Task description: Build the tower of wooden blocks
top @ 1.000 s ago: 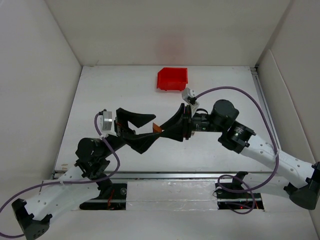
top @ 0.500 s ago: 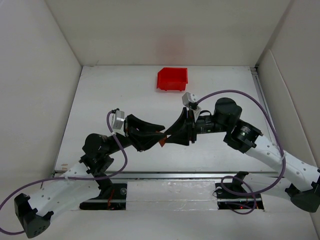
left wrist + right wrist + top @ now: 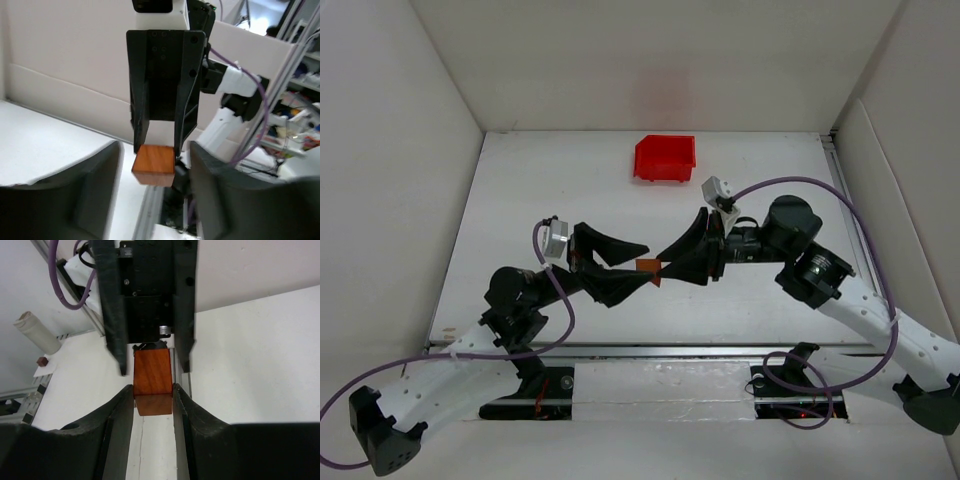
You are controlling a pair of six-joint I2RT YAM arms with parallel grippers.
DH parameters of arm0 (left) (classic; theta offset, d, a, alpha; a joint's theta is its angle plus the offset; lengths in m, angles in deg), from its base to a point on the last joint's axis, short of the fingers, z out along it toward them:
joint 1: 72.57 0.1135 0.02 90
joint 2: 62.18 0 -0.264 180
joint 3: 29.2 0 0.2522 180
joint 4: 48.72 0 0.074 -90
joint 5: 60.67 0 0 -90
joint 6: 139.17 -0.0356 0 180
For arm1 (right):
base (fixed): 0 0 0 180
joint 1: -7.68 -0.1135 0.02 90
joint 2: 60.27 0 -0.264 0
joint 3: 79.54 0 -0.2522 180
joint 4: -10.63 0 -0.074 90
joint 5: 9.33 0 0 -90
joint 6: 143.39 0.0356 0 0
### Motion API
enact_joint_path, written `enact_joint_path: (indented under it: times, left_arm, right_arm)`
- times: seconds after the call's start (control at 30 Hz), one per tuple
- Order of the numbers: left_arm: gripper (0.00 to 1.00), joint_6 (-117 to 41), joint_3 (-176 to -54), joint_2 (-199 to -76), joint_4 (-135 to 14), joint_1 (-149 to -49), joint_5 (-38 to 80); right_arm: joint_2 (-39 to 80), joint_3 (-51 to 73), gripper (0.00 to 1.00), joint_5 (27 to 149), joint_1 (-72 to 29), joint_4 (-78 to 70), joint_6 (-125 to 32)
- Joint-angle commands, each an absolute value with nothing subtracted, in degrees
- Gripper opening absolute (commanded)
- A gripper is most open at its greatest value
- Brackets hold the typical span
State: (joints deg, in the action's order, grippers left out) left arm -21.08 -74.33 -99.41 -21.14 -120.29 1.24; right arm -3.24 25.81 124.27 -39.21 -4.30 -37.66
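1. Right tool (image 3: 152, 390): I read it as clamped on the block (image 3: 154, 162). On the right wrist camera both of its fingers (image 3: 120, 420) press against the block's sides, with no gap on either side.

2. Block: orange-brown wood, square-faced. On the left wrist camera it sits at the very tips of the right tool's fingers (image 3: 141, 100), and its front face points toward the left arm.

3. Left tool (image 3: 646, 263): I read it as spread open. On its own camera the two fingers (image 3: 90, 200) stand wider than the block, with daylight between each finger and the wood. On the right wrist camera those same fingers (image 3: 114, 315) straddle the far end of the block. I cannot tell whether the one on the picture's right touches it.

4. Position: from above, the two tools meet tip to tip over the near middle of the counter (image 3: 540, 190), with the block between them. It appears to be held off the surface, though I cannot confirm the height.

5. Bin (image 3: 665, 157): red, at the far middle of the counter, well apart from both tools.

6. I can see one other block, small and dark red, at the left of the right wrist camera's picture.
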Motion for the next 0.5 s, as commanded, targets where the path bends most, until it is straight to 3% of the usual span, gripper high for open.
enact_joint_path:
  times: [0.0,0.03,0.1,0.13,0.3,0.47]
  left_arm:
    - [0.62,-20.8,-75.0,-97.5,-16.8,-119.9,2.0]
    - [0.73,-20.9,-75.0,-97.2,-16.6,-119.9,3.2]
    - [0.86,-20.7,-74.5,-96.2,-16.5,-119.9,5.4]
    - [0.99,-20.4,-74.3,-95.7,-16.3,-119.9,8.5]
    - [0.99,-18.3,-74.0,-90.8,-20.2,-119.9,21.6]
    - [0.99,-16.0,-80.3,-88.6,-44.0,-119.9,41.9]
  right_arm:
    - [-5.2,25.5,0.0,125.9,-37.9,0.9,-35.5]
    - [-4.9,25.7,0.0,125.9,-37.9,0.9,-35.5]
    - [-4.6,26.1,0.0,125.8,-37.9,0.8,-35.8]
    - [-4.5,26.4,0.0,125.4,-37.9,0.7,-35.9]
    - [-3.8,26.8,0.0,122.9,-36.2,-1.5,-37.7]
    - [-2.7,24.7,0.0,112.4,-32.3,-10.9,-39.8]
